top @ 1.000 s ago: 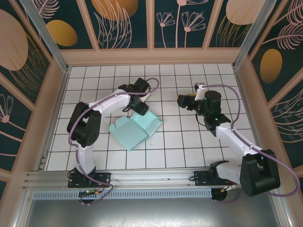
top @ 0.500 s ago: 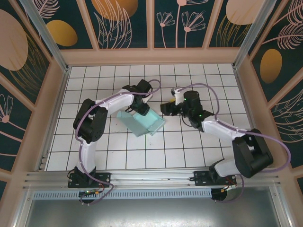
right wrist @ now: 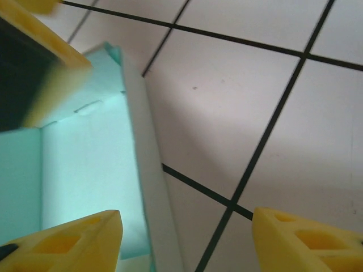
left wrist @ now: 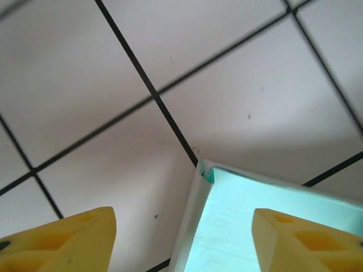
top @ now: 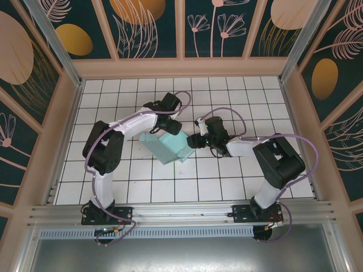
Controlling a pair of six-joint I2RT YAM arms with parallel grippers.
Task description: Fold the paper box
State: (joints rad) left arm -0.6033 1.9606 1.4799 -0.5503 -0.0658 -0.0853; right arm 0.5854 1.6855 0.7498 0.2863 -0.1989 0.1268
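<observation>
Top external view: the white tiled table (top: 113, 96) with dark grid lines fills the fenced work area, and both arms reach toward its middle. The left arm (top: 127, 122) bends in from the left and the right arm (top: 249, 148) stretches low from the right, so their wrists face each other over the paper box (top: 167, 146).

The mint-blue paper box lies near the table's centre, partly folded, with raised walls. Its long axis runs on a diagonal, from far-left to near-right, and its right-hand corner points at the right arm's wrist.

The left gripper (top: 170, 126) sits over the box's far edge, and the right gripper (top: 191, 140) is just beside its right-hand corner.

On the left wrist camera, the left gripper (left wrist: 184, 226) is released: its yellow fingertips (left wrist: 68, 238) stand wide apart, and a corner of the box (left wrist: 261, 226) rises between them, clamped by neither.

On the right wrist camera, the right gripper (right wrist: 187, 238) is released as well, jaws spread, with the box (right wrist: 85, 164) and its pale wall beside the left-hand fingertip. At the upper left, a blurred yellow-and-black piece (right wrist: 54, 51), probably a finger of the left gripper, lies against the card.
</observation>
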